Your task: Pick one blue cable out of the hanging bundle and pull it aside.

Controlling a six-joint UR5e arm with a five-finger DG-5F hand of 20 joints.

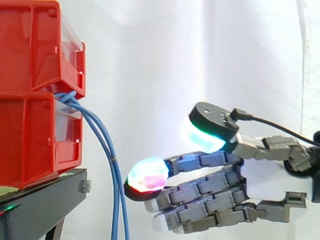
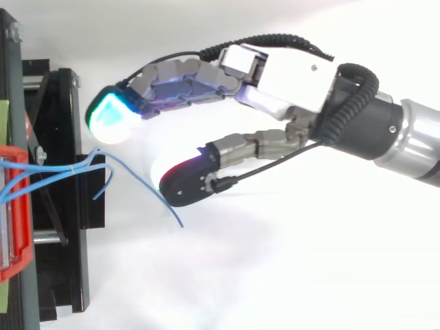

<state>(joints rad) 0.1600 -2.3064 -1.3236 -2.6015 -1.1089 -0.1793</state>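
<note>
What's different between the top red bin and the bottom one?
The upper red bin sits stacked on the lower red bin, which rests on the black stand. The blue cables emerge at the lower bin's top edge and hang past its front, not the upper bin's. Both are red and similarly shaped.

In the side view you are seeing the upper bin [image 1: 40,45] sitting on the lower bin [image 1: 35,140] at 9 o'clock, both resting on the stand [image 1: 45,200]. The cable bundle [image 1: 114,162] is coming out between the bins and hanging toward 6 o'clock, in front of the curtain [image 1: 150,50]. The hand [image 1: 260,180] is lying at 4 o'clock, its fingertips [image 1: 147,175] pointing toward 9 o'clock just beside the bundle.
</note>
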